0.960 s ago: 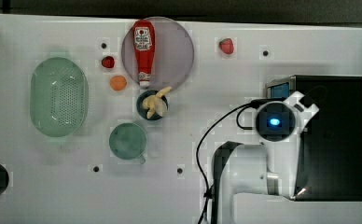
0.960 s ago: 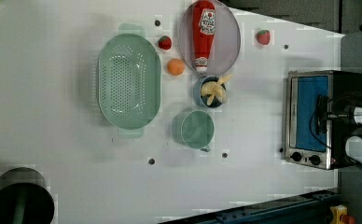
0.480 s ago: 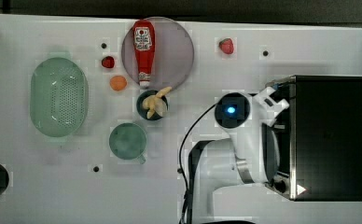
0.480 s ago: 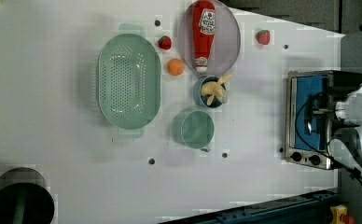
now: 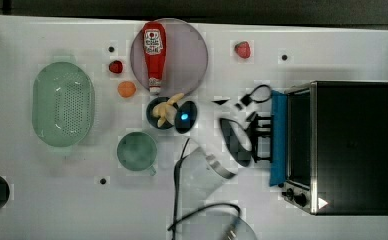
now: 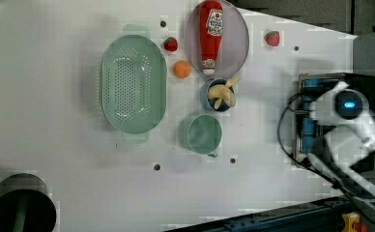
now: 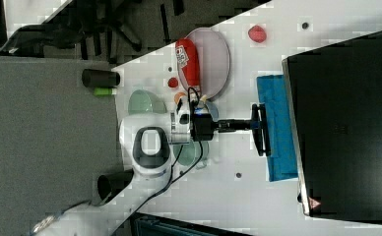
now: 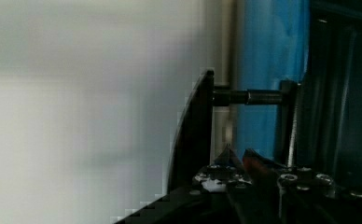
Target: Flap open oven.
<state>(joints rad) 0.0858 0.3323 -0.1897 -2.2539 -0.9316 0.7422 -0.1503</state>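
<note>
On the white table (image 5: 42,200), going toward the oven: one green colander (image 5: 63,104), two strawberries (image 5: 115,66) (image 5: 242,49), one orange (image 5: 127,89), one ketchup bottle (image 5: 153,47) on one plate (image 5: 187,55), one bowl (image 5: 154,112), one cup (image 5: 137,151). The one oven (image 5: 352,145) sits farthest right. The top view shows its two knobs (image 5: 294,195). The right view shows the gripper (image 7: 248,124) clenched on the black handle (image 7: 260,130). A second ago the blue door (image 5: 279,135) was shut; now it flaps out.
</note>
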